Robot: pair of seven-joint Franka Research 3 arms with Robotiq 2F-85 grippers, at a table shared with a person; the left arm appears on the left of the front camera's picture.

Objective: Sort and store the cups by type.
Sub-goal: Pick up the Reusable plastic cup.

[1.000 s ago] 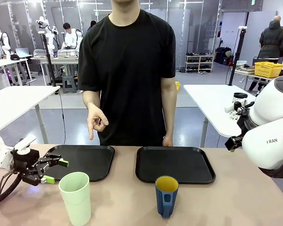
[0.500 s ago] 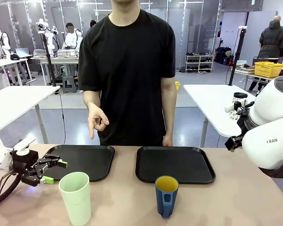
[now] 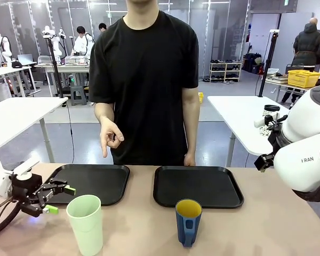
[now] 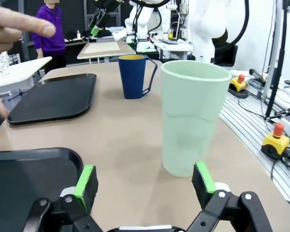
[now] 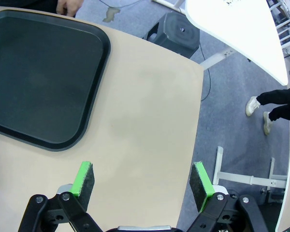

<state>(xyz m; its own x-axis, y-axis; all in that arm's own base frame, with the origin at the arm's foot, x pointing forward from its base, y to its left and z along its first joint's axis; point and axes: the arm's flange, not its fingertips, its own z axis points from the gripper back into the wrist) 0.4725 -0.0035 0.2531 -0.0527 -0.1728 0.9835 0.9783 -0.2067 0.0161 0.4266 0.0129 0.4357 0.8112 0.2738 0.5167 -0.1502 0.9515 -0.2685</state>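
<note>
A tall pale green tumbler (image 3: 86,223) stands at the table's front left, and it rises close ahead in the left wrist view (image 4: 192,121). A dark blue mug (image 3: 188,220) with a yellow inside and a handle stands front centre, seen farther off from the left wrist (image 4: 133,76). My left gripper (image 3: 60,199) hovers low, just left of the tumbler, open and holding nothing; its green pads (image 4: 86,178) frame bare table, with the tumbler ahead toward the right pad. My right gripper (image 5: 142,182) is open over the table's right end, nothing between its fingers.
Two black trays lie side by side at the far half of the table, left (image 3: 93,182) and right (image 3: 197,185). A person in a black shirt stands behind them, one hand (image 3: 110,135) raised over the left tray. The right arm's white body (image 3: 306,154) rises at the right edge.
My left gripper has drifted down and slightly left, closer to the tabletop. The cups and the right arm have not moved.
</note>
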